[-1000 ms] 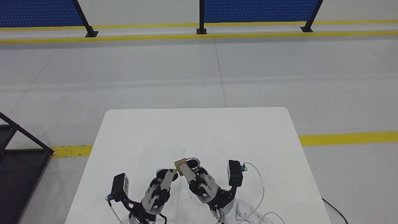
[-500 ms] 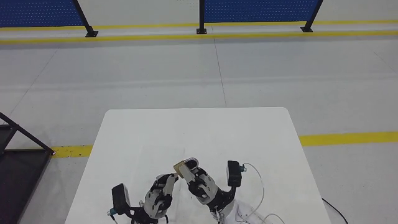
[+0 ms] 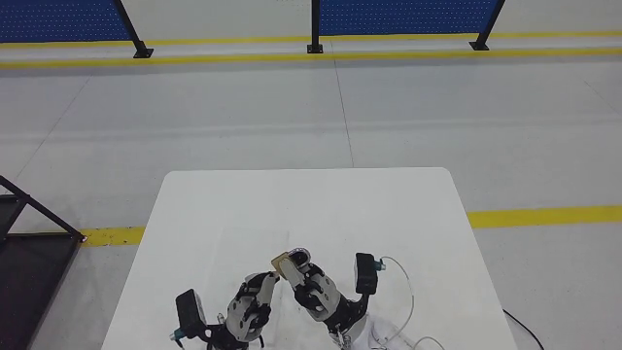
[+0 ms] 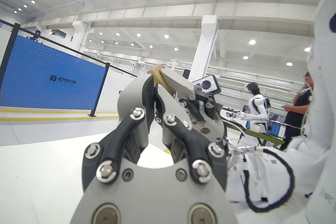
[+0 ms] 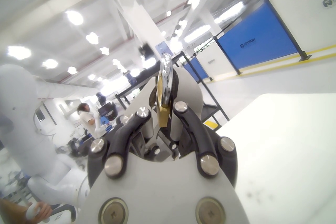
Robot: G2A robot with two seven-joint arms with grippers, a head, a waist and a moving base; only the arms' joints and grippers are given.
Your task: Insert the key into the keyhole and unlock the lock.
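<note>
The left claw (image 4: 157, 87) was closed on the key (image 4: 157, 73). The right claw (image 5: 168, 89) gripped the lock (image 5: 162, 114) just beside it, over the table (image 3: 292, 204). With poor alignment, the key could miss the keyhole or slip.

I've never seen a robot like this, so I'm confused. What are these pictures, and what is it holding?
It's a robot with two arms, and each arm ends in a claw that pinches things. One picture comes from a camera high on the robot, looking down at a white table. The other two come from little cameras on its wrists, so each one shows its own claw up close. The left claw is shut on a small brass key. The right claw is shut on a brass lock with a shiny loop on top. The two claws are close together over the near end of the table. The key is already in the lock.
</note>
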